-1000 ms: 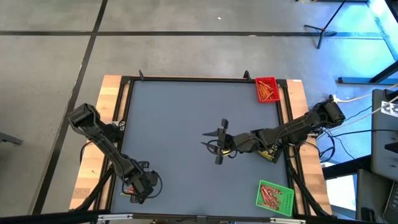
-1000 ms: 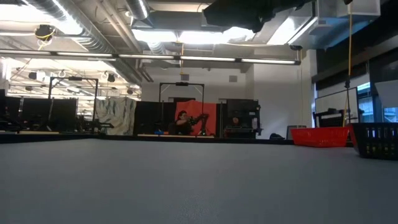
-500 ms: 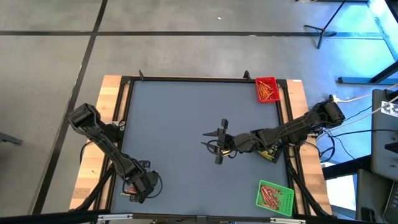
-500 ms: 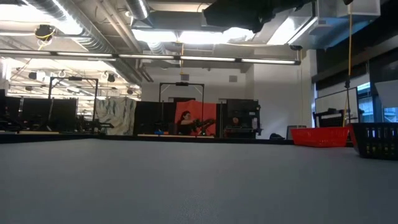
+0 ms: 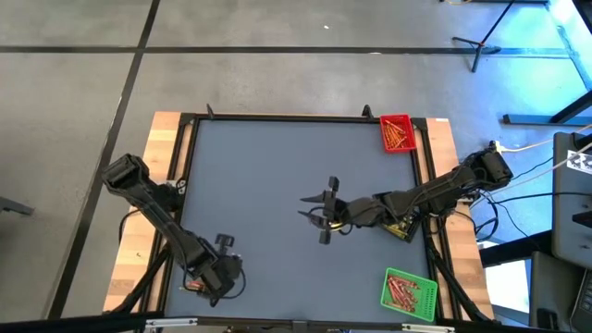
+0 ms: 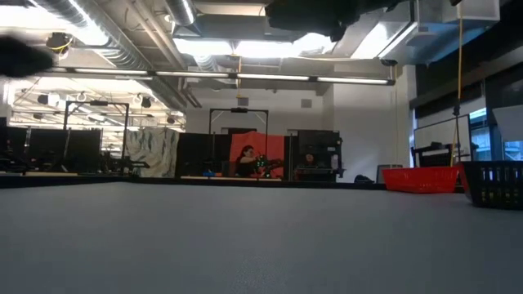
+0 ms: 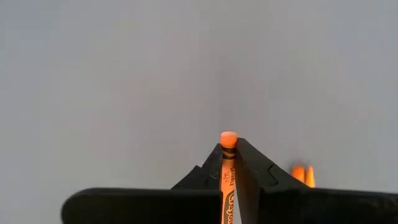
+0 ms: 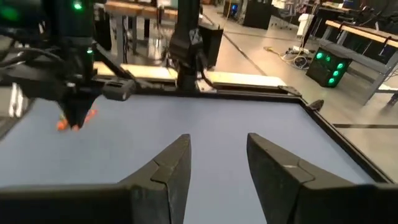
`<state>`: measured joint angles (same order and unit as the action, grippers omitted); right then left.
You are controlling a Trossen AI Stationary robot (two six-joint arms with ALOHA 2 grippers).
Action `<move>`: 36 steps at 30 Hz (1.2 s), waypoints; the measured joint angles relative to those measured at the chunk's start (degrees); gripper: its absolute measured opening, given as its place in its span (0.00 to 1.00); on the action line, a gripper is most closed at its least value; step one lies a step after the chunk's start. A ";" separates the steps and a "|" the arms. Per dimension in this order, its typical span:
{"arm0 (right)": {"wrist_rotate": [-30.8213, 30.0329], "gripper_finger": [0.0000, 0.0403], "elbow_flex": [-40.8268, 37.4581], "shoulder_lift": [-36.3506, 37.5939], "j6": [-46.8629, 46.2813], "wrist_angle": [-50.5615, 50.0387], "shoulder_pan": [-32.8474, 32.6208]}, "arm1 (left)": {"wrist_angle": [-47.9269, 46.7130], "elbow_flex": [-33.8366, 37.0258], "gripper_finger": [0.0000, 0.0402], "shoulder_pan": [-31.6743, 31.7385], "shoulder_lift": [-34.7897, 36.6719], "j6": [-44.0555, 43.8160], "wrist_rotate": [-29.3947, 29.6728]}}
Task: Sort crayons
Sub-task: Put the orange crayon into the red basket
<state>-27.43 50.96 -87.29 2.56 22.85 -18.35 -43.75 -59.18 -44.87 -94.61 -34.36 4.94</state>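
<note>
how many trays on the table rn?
3. Red tray at the far right corner, green tray at the near right corner, black tray at the right edge between them, mostly hidden under the right arm. None seen elsewhere.

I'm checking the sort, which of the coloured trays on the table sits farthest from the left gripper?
The red plastic tray, at the table's far right corner; the green tray and black tray lie nearer the left gripper.

Robotics lab: exposed ceiling ducts [image 6: 122, 33], workbenches [image 8: 323, 28], concrete floor [image 5: 277, 55].
</note>
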 joint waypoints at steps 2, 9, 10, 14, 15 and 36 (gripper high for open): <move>1.06 0.40 0.00 0.00 -0.67 0.65 0.00 | -0.51 -3.28 0.01 0.01 0.14 3.79 4.62; 8.56 0.57 0.00 0.00 0.56 0.66 0.00 | 3.69 -8.31 0.01 0.17 3.79 16.97 24.53; 9.12 0.60 0.00 0.00 1.22 0.66 -0.01 | 4.95 -8.31 0.01 0.18 4.60 18.84 28.33; 10.61 0.65 0.00 0.00 3.44 0.68 0.00 | 11.82 -6.65 0.01 0.48 7.93 24.90 40.63; 11.05 0.65 0.00 0.00 3.88 0.77 0.00 | 14.67 -5.81 0.01 0.73 8.74 26.70 42.77; 21.54 0.60 0.02 -7.31 8.96 18.40 0.00 | 84.79 17.81 0.01 12.38 12.81 54.28 29.74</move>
<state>-5.89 50.98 -94.59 11.52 41.25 -18.35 41.04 -41.36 -32.48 -81.80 19.92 34.68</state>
